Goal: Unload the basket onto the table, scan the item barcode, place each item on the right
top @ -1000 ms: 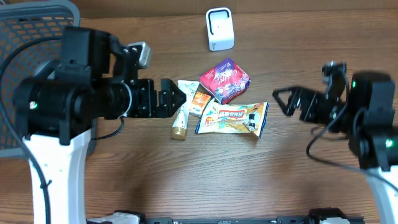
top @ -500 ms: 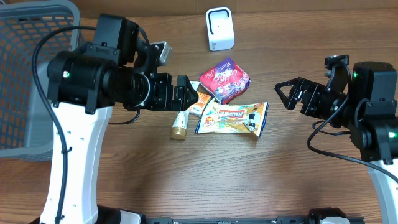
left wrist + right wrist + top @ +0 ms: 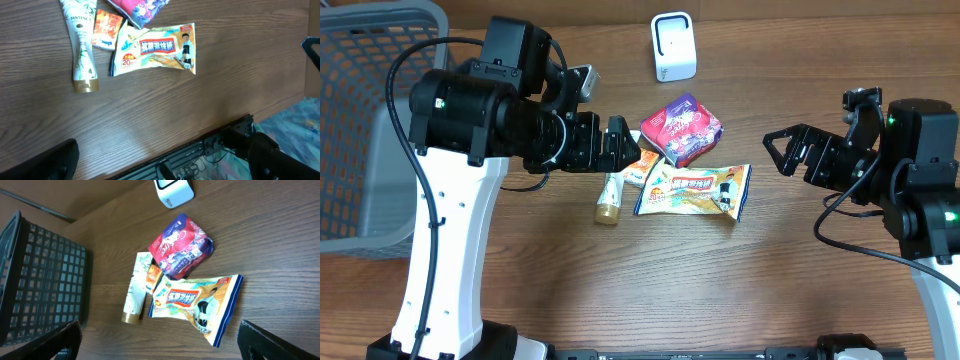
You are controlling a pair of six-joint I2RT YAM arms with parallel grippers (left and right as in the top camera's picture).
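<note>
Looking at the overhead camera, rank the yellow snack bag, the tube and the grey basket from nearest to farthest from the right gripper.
From the right gripper:
1. Yellow snack bag, the nearest, on the side of the pile facing this gripper.
2. Tube, beyond the bag, on the pile's far side.
3. Grey basket, farthest, at the opposite end of the table.
</note>
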